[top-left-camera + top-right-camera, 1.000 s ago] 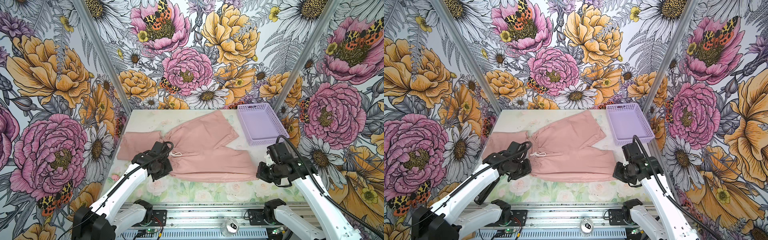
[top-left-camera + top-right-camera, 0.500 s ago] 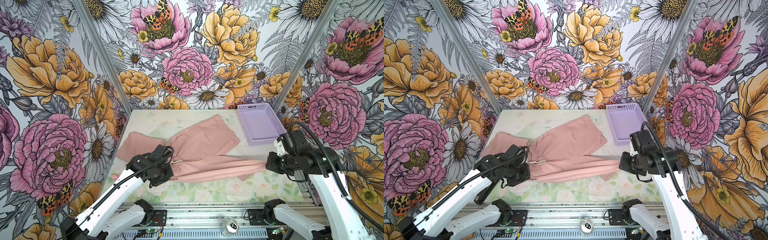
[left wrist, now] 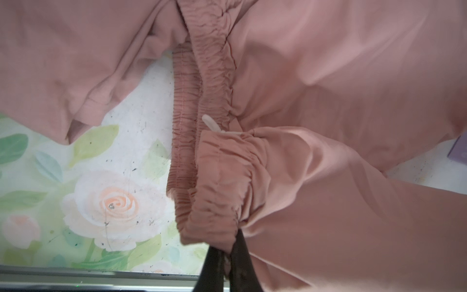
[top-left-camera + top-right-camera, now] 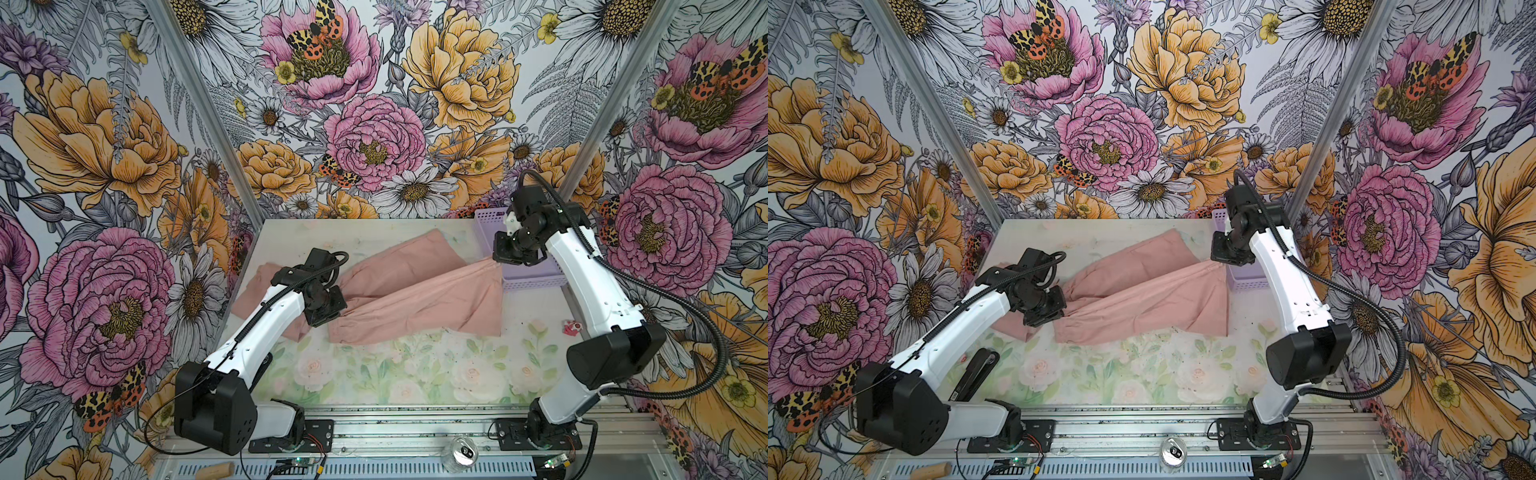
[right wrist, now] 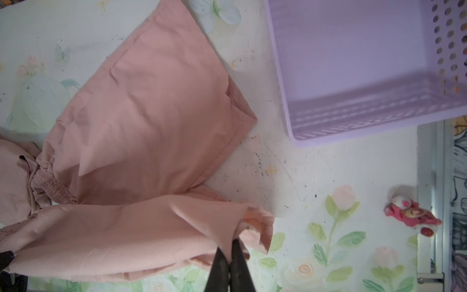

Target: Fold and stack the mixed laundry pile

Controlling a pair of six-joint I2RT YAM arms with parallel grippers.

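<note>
Pink shorts (image 4: 419, 291) hang stretched above the tabletop (image 4: 395, 374): left gripper (image 3: 227, 255) pinches the elastic waistband (image 3: 222, 182), right gripper (image 5: 231, 255) pinches a leg hem near the lavender basket (image 5: 353, 75).

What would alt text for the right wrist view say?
The right gripper, shut, pinches the hem of one leg of the pink shorts and holds it up off the flowered table; the other leg lies flat. A lavender basket sits beyond, with a small pink toy near the table's edge.
</note>
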